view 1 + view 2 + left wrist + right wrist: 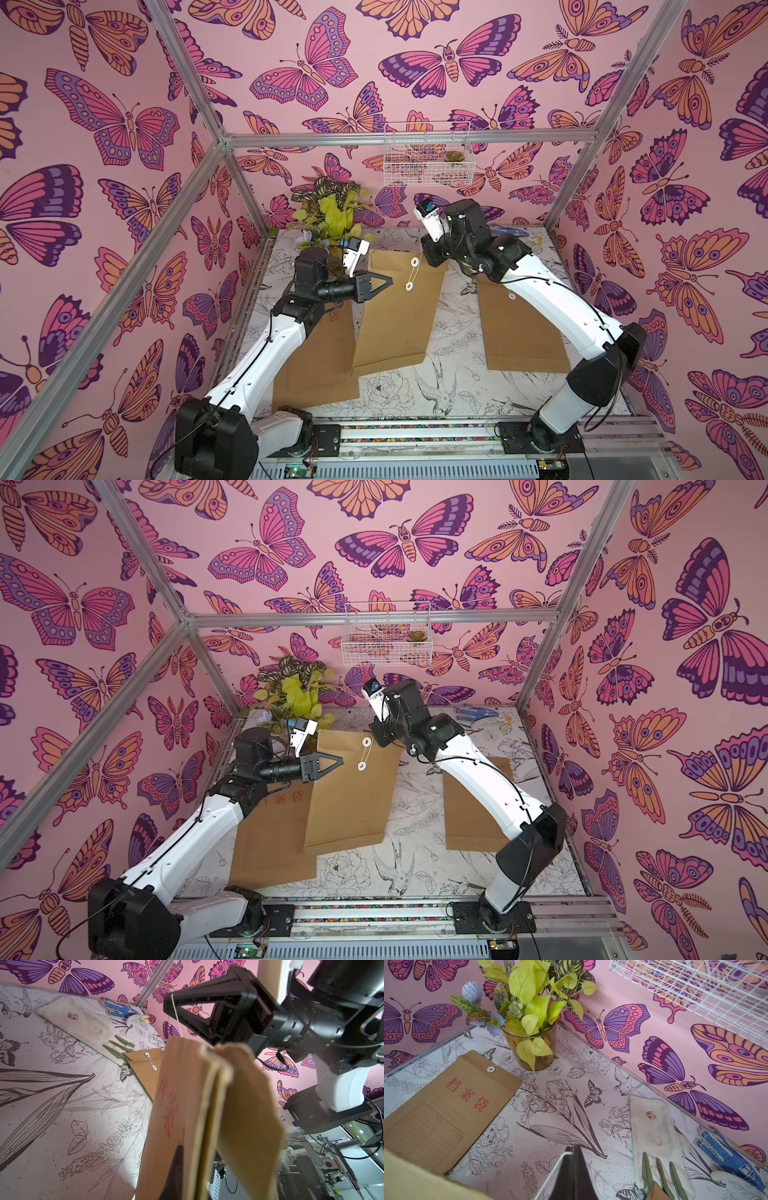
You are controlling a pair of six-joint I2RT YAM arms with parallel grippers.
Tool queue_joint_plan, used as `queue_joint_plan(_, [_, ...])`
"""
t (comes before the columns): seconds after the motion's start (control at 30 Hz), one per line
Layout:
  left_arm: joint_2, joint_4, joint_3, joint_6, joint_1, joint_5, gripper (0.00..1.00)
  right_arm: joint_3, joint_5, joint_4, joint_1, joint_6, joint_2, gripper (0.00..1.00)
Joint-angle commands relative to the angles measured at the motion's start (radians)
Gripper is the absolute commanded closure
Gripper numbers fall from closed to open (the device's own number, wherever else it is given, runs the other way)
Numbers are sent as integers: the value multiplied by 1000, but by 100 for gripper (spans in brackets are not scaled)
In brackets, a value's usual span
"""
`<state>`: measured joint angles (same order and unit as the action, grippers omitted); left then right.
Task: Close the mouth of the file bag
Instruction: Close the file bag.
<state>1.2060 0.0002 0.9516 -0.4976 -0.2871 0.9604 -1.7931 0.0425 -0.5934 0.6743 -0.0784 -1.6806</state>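
File bag gripped at side edge, tie string pinched

Location: the file bag (pixel 397 320) is the middle of three kraft bags on the surface (pixel 453 374), with its flap (pixel 390 259) end towards the back wall. It overlaps a second bag (pixel 316 365) under the left arm. A third bag (pixel 523 332) lies apart beneath the right arm.

Jaws: the left gripper (pixel 390 279) is closed flat on the bag's side edge just below the flap. In the left wrist view the bag stands up out of that grip. The right gripper (pixel 171 1004) is pinched tight on the white string (pixel 176 1019), which runs down to the bag's top edge.

Fastening: the upper disc (pixel 414 262) sits on the flap and the lower disc (pixel 409 286) on the body, with string between them. The number of turns cannot be told.

Handling, as judged:
- The bag is light, thin paperboard. It is stiff enough when flat but likely to bow or crease if carried by one edge
- The best hold on the bag is the side edge near the mouth, clear of both discs
- The string is fine and smooth and may slip, so it should be gripped near its free end and kept under light tension
- The discs are small paper washers, and a hard pull could tear them out
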Motion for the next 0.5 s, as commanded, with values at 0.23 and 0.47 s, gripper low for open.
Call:
queue_joint_plan(0.23, [6,-18,7,51,-11,-19,100,-166,-7,-99,93,-9,-57,100])
queue_joint_plan(0.47, [8,-72,22,86,3,-96,100,-183,163,-243,153,-88,-52,100])
